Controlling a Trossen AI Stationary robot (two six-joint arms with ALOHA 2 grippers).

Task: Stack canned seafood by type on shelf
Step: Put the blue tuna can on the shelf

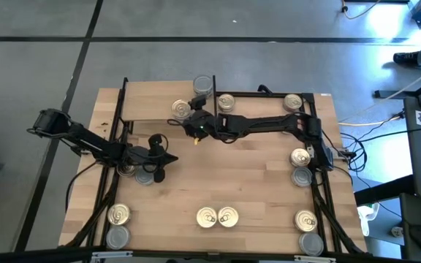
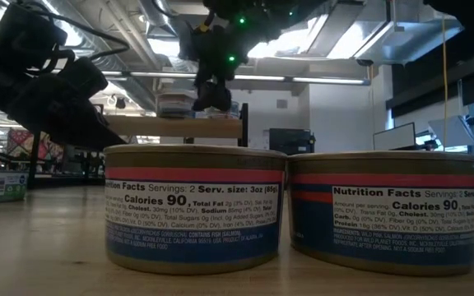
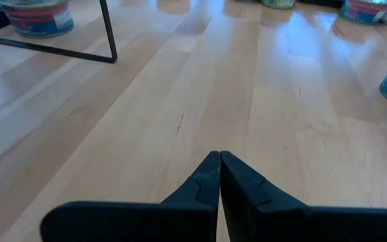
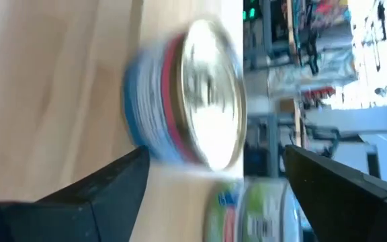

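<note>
The shelf [image 1: 148, 108] stands at the table's far left, and two tins sit on it: a gold-lidded one [image 1: 180, 109] and a silver-topped one [image 1: 204, 85]. My right gripper [image 1: 189, 121] hovers open just right of the gold-lidded tin. In the right wrist view that blue-and-red tin [image 4: 187, 94] stands on the plank ahead of the spread fingers [image 4: 106, 195], untouched, with a green-labelled tin [image 4: 247, 208] beside it. My left gripper [image 1: 168, 158] is shut and empty over the table's left half [image 3: 219, 156]. Other tins stand around the table.
Two tins [image 1: 207, 217] [image 1: 227, 217] stand side by side at the near edge and fill the low view [image 2: 194, 210]. More tins [image 1: 145, 175] stand at the right edge [image 1: 300, 156], the near corners [image 1: 118, 214] [image 1: 305, 220] and beside the left arm. The table's middle is bare wood.
</note>
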